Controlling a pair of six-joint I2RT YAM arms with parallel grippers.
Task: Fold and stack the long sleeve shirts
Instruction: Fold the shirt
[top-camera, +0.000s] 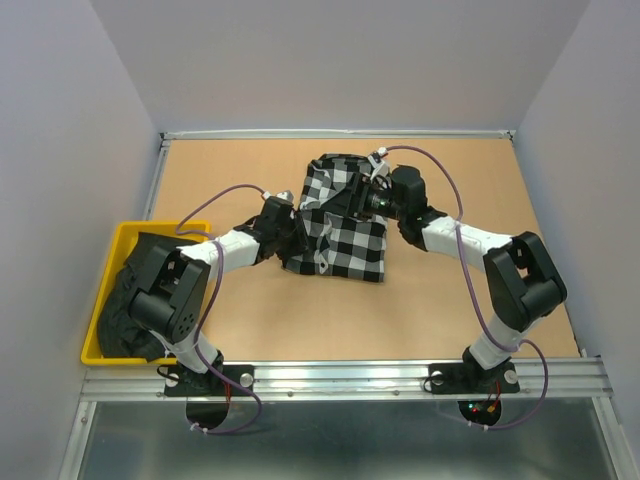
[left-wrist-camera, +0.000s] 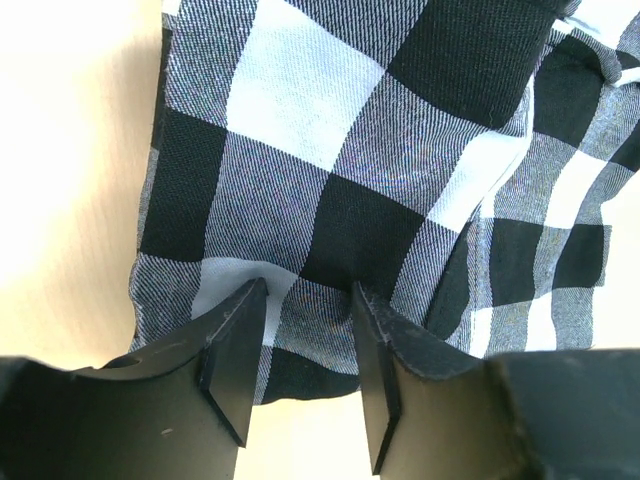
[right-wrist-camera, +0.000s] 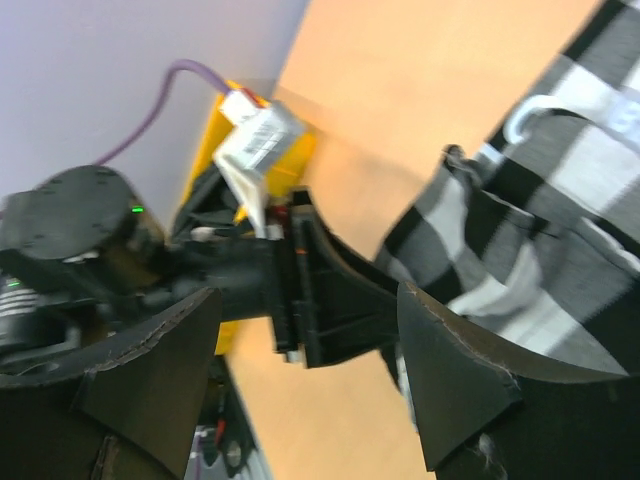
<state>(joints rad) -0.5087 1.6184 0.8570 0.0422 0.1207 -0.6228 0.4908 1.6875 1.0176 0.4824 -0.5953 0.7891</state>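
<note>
- The checked shirt (top-camera: 340, 240), black and white, lies rumpled and part-folded mid-table.
- The black shirt (top-camera: 125, 300) sits heaped in a yellow bin (top-camera: 150, 228) at the left edge of the table (top-camera: 480, 180).
- Both look soft, light and limp, likely to sag and slip on themselves. A hem or corner, pinched through every layer, seems the surest hold.
- The left gripper (left-wrist-camera: 305, 290) straddles the checked shirt's left hem, fingers part-spread, with cloth showing in the gap.
- The right gripper (right-wrist-camera: 308, 295) hovers at the bunched upper part, fingers spread wide and nothing between them.
</note>
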